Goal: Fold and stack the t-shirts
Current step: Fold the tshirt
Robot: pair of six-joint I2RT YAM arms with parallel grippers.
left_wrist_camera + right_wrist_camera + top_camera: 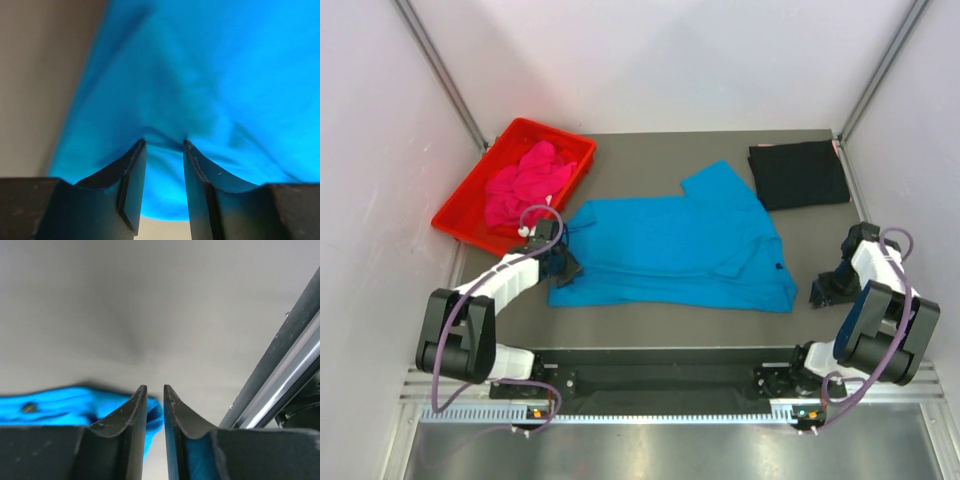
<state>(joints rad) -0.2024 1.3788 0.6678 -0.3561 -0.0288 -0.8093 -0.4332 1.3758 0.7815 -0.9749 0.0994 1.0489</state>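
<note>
The turquoise-blue t-shirt (680,245) lies spread flat mid-table, a sleeve pointing to the back. My left gripper (563,262) is at its left edge. In the left wrist view this gripper (164,142) is open, its tips pressed down on the blue cloth (225,75) with a ridge of cloth between them. My right gripper (825,290) stands on the bare table just right of the shirt's near right corner. Seen from the right wrist, the gripper (155,387) is open by a narrow gap with nothing in it, and the blue corner (60,405) lies just beyond. The black t-shirt (798,175) lies folded at the back right. The magenta t-shirt (528,185) is crumpled in the tray.
A red plastic tray (578,150) stands at the back left. White walls and metal frame posts (285,360) close in the grey table (650,145) on three sides. The arm bases sit on a black rail (660,375) at the near edge.
</note>
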